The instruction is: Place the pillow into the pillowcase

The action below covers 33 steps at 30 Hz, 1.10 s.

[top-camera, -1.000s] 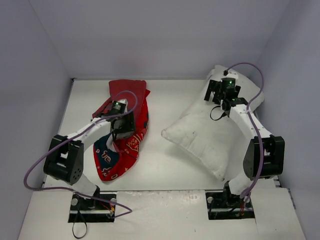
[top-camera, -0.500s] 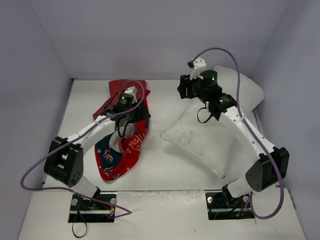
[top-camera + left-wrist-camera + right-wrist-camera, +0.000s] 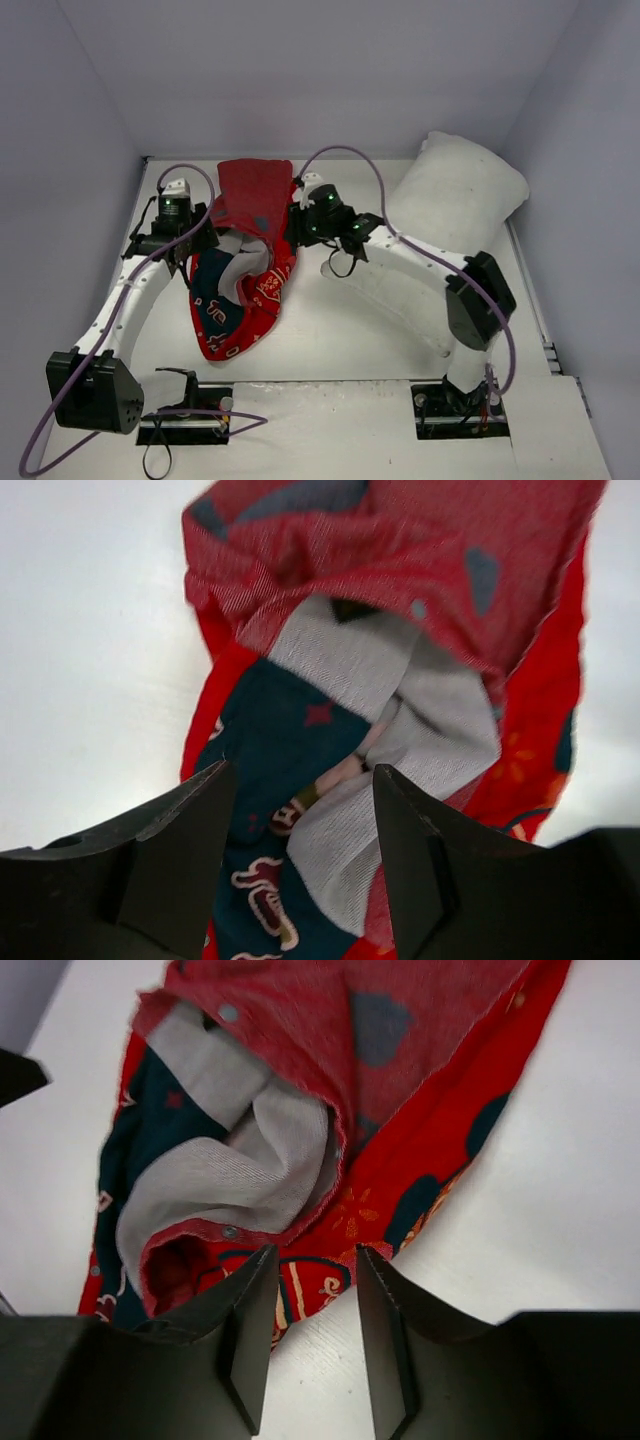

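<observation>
lying crumpled on the left half of the table (image 3: 330, 345), the pillowcase (image 3: 250, 285) shows its red printed outside, a dark blue patch and pale lining where the cloth folds open. the left gripper (image 3: 302, 780) hovers at its left edge, fingers set wide apart and gripping nothing. the right gripper (image 3: 315, 1260) hangs over its right edge, gap narrower, fingers not pinching the red hem below. the pillow (image 3: 455, 195) lies well apart at the far right, partly under the right arm.
</observation>
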{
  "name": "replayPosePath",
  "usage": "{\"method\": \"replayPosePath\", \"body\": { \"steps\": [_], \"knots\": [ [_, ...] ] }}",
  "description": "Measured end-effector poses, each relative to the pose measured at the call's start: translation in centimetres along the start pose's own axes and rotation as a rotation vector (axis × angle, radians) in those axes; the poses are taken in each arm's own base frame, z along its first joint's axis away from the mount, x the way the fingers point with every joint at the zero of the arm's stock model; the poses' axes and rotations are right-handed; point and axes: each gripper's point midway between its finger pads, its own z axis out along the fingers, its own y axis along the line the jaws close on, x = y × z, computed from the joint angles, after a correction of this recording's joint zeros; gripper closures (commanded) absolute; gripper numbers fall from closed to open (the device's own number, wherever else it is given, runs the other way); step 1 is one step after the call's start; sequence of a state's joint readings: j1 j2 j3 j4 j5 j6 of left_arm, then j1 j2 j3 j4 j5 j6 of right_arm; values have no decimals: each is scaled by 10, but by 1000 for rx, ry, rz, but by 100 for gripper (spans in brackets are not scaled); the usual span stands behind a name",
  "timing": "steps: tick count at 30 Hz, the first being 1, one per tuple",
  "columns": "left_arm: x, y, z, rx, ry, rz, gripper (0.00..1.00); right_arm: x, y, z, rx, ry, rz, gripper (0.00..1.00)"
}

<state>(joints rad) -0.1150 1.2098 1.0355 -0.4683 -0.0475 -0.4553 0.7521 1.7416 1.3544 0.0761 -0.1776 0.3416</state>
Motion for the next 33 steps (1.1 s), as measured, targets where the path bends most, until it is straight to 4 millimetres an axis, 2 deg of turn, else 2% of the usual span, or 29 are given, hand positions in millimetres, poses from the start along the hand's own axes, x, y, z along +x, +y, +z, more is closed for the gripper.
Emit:
{"method": "replayPosePath", "body": {
  "steps": [2, 5, 7, 10, 12, 17, 22, 28, 33],
  "knots": [
    [15, 9, 2, -24, 37, 13, 47, 27, -1, 24, 16, 57, 24, 78],
    [25, 20, 2, -51, 69, 10, 47, 63, -4, 53, 59, 126, 37, 75],
    [24, 24, 0, -62, 63, 4, 47, 80, -5, 66, 90, 152, 46, 72],
    [19, 26, -7, -62, 38, 2, 47, 94, -8, 77, 134, 163, 58, 71],
    [16, 26, -12, -55, 23, 3, 47, 96, -8, 82, 155, 158, 64, 71],
    [19, 28, -20, -49, 10, 4, 47, 87, -9, 96, 171, 122, 66, 68],
    [30, 31, -23, -50, 34, 7, 47, 83, -11, 98, 185, 104, 62, 63],
    [32, 31, -26, -44, 37, 7, 47, 77, -8, 104, 178, 89, 65, 64],
    [32, 30, -33, -35, 28, 6, 47, 86, -11, 114, 183, 100, 69, 66]
  ]
}}
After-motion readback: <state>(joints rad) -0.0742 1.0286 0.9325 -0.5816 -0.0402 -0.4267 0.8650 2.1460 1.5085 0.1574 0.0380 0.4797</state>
